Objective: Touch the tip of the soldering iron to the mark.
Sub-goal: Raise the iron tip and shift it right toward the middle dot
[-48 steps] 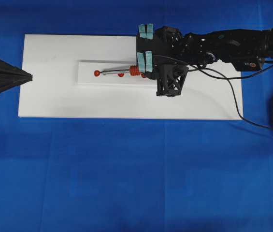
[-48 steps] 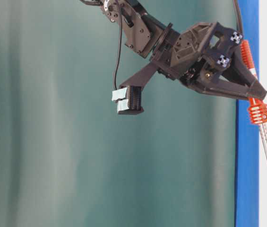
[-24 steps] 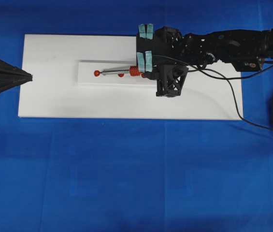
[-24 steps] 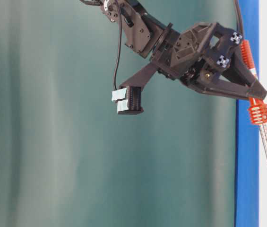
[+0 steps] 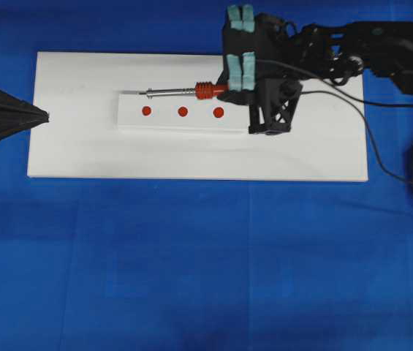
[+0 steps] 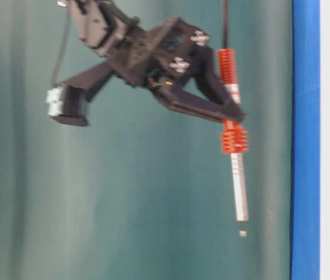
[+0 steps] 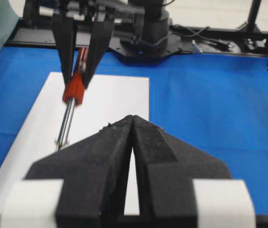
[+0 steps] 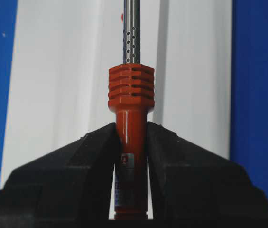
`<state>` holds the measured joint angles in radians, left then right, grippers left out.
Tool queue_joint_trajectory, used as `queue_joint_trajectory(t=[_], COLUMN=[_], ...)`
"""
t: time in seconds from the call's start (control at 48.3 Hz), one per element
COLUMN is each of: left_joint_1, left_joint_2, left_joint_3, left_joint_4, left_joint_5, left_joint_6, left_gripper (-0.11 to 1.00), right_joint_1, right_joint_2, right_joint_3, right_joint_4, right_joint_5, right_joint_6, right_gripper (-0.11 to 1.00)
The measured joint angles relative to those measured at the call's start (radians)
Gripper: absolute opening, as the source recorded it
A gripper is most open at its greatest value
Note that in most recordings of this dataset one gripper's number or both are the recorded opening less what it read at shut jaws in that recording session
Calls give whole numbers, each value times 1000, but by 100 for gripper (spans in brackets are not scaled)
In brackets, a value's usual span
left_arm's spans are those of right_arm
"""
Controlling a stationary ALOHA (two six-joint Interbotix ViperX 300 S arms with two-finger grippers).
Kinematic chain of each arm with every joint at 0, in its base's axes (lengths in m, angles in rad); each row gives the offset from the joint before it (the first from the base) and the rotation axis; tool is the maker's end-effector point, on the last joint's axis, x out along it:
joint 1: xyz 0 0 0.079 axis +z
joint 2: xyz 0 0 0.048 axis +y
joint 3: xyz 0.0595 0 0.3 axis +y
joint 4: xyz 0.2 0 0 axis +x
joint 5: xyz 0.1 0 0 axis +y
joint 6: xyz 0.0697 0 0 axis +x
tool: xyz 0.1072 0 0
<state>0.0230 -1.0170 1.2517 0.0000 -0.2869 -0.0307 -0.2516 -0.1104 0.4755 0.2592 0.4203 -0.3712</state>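
Overhead exterior view: a blue tablecloth (image 5: 191,278) covers the table, and on it lies a large white board (image 5: 82,153). A raised white strip (image 5: 129,121) sits on the board, carrying three red dots in a row. The mark (image 5: 146,111) is the end dot farthest from the right arm. The right gripper (image 5: 229,88) reaches in from the right side, its jaws clamped on the red-orange handle of the soldering iron (image 5: 199,91). The iron's silver shaft points left along the far edge of the strip, and its tip ends just beyond the mark, beside it rather than over it. A black cord (image 5: 360,117) trails off to the right. The left gripper (image 5: 45,115) rests at the board's left edge, pointing toward the strip, well apart from the mark.

The table-level view adds height: the soldering iron (image 6: 235,169) hangs well clear of the board's surface, so the tip touches nothing. The picture is motion-blurred.

The left wrist view shows the left gripper (image 7: 132,124) with its black fingers pressed together, holding nothing.

The right wrist view shows the ribbed handle (image 8: 131,90) squeezed between two black fingers (image 8: 88,164), and small holes in the shaft.
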Motion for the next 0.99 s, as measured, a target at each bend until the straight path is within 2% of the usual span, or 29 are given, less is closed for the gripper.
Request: queue_joint_trajectory(t=[0.497, 0.993], left_joint_1=[0, 2], left_joint_2=[0, 0], left_joint_3=[0, 0], left_joint_4=[0, 0], left_joint_5=[0, -11], left_joint_6=[-2, -2], left_gripper=[0, 0], right_joint_1=[-12, -49], right_joint_2=[-23, -212], right_joint_3=[3, 204], right_joint_4=[-8, -9], right_joint_5=[17, 17], right_joint_6=[3, 48], right_gripper=[6, 6])
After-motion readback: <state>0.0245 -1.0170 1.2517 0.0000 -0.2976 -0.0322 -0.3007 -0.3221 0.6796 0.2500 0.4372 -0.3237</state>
